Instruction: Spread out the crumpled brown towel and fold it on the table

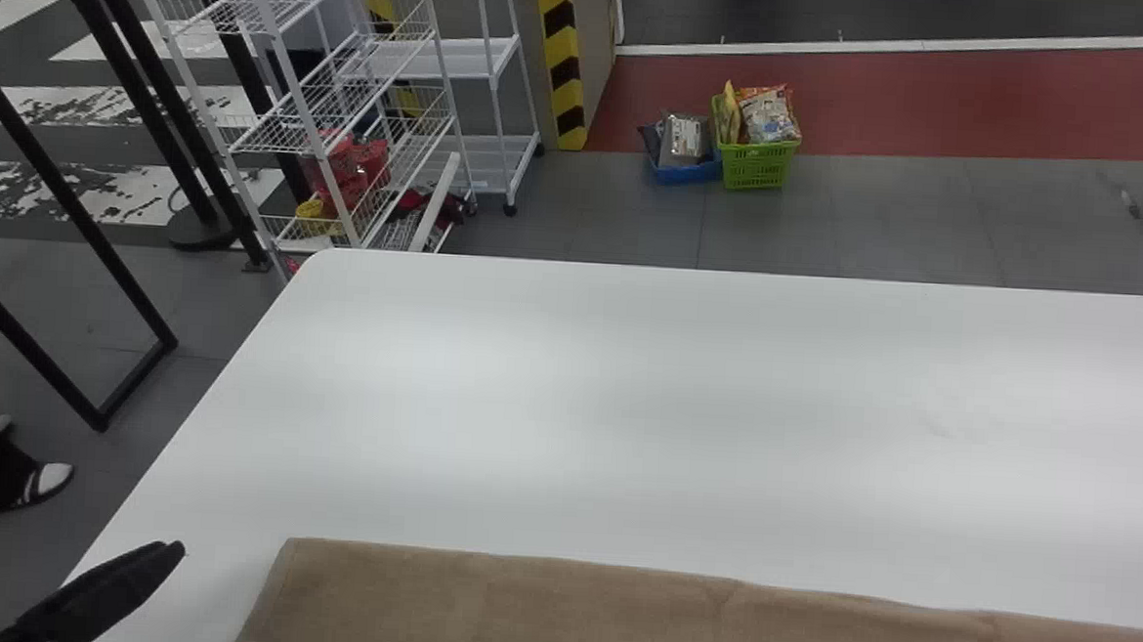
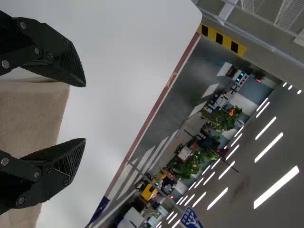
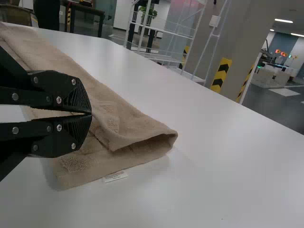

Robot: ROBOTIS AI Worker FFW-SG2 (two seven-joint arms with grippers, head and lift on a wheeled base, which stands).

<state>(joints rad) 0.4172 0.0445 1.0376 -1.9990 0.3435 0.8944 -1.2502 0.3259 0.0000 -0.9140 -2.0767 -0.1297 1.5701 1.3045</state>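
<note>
Folded brown towel (image 1: 518, 602) near on table (image 1: 684, 415), left tool (image 1: 171, 550) apart, right tool (image 3: 91, 114) together, white rack (image 1: 299, 101) far left, green basket (image 1: 756, 164) far

The brown towel (image 1: 518, 602) lies beside the left claw (image 1: 173, 549).

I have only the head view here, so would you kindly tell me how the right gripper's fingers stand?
Observer: In the right wrist view, the right gripper has its fingertips together.
Operator: Thank you, and the other arm's?
Observer: The left gripper has its fingers wide apart, with nothing between the tips.
Operator: Is there any label on the towel?
Observer: Yes, a small white label sticks out at its bottom edge.
</note>
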